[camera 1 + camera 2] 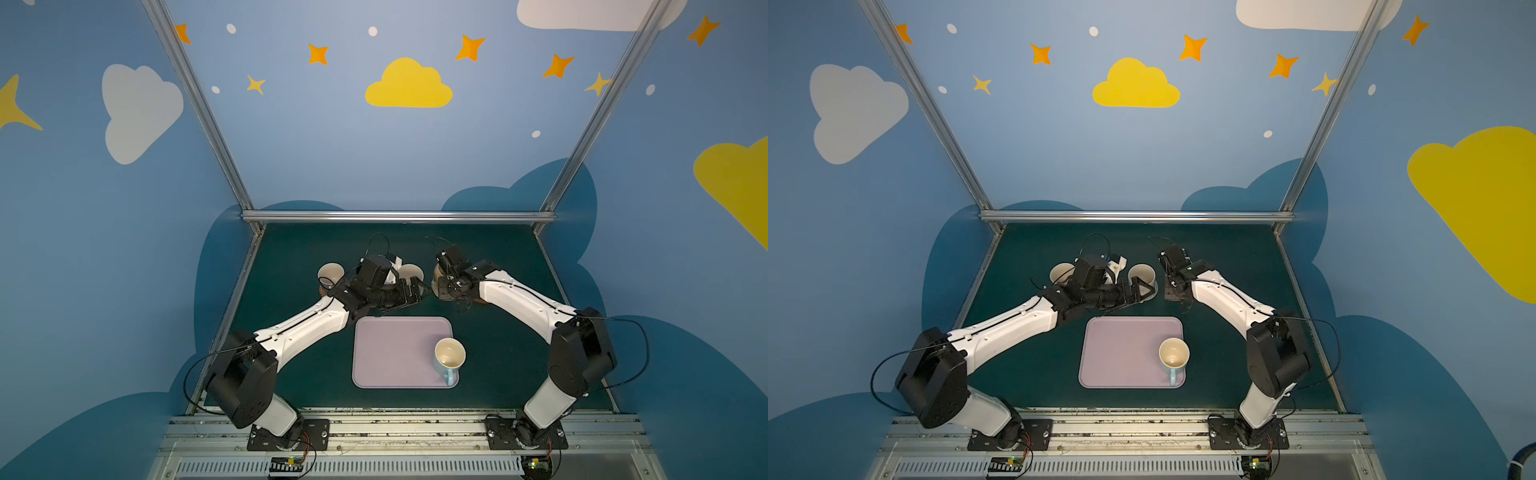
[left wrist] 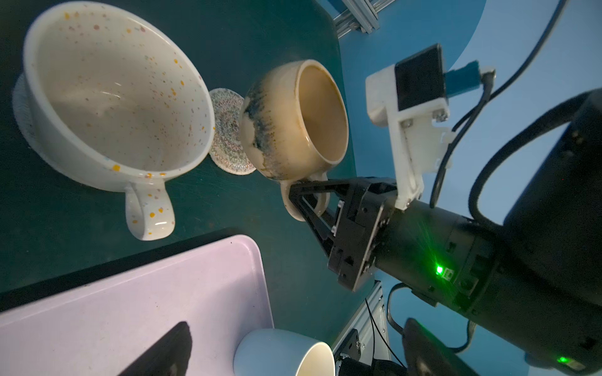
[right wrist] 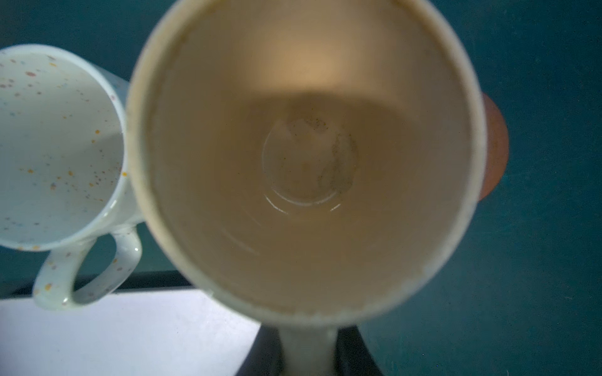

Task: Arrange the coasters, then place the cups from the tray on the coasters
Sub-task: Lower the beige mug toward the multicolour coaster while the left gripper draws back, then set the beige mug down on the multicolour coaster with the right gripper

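Your right fingers (image 2: 325, 186) are pinched on the handle of the mustard-yellow ceramic mug (image 2: 293, 120), at 1 o'clock from the pale lilac rectangular tray (image 1: 390, 353) and over a pale multicoloured woven round coaster (image 2: 228, 136). Your left fingers (image 2: 163, 351) stand wide near the cream speckled mug (image 2: 110, 97). The light blue mug (image 1: 449, 357) sits at the tray's 4 o'clock corner.

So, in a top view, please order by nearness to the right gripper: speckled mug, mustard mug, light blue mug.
1. mustard mug: held in the right gripper, beyond the tray.
2. speckled mug: just beside, toward the middle.
3. light blue mug: on the tray, near side.
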{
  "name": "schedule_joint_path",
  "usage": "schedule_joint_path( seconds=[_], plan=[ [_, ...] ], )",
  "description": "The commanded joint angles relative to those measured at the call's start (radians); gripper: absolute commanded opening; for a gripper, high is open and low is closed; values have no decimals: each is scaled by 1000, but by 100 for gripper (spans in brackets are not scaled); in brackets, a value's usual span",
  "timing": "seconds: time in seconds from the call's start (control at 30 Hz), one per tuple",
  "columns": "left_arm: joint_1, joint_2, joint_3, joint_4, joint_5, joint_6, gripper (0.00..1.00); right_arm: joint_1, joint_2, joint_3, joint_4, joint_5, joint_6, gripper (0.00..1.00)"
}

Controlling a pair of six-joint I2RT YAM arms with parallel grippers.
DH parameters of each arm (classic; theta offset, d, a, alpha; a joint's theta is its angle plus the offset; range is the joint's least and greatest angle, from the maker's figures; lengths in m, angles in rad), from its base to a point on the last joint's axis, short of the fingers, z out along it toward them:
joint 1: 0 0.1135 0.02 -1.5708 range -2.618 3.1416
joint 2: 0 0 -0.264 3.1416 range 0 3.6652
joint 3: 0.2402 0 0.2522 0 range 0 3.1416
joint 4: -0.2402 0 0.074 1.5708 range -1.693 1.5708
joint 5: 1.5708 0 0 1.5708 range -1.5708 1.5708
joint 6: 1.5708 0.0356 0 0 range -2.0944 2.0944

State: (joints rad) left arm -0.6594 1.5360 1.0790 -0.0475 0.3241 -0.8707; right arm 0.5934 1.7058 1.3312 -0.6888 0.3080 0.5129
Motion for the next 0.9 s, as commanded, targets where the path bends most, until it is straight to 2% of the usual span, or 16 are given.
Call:
schedule_joint_path(
  seconds=[0.0,0.33,0.87],
  plan=[
    [1,26,15,30,-3,12,100,-8,14,55,73,14,1,0],
    [4,45,36,48,-53,-5,100,-29,74,63,90,-7,19,0],
    [5,70,54,47,-32,-9,100,-32,105,37,104,30,9,0]
  ],
)
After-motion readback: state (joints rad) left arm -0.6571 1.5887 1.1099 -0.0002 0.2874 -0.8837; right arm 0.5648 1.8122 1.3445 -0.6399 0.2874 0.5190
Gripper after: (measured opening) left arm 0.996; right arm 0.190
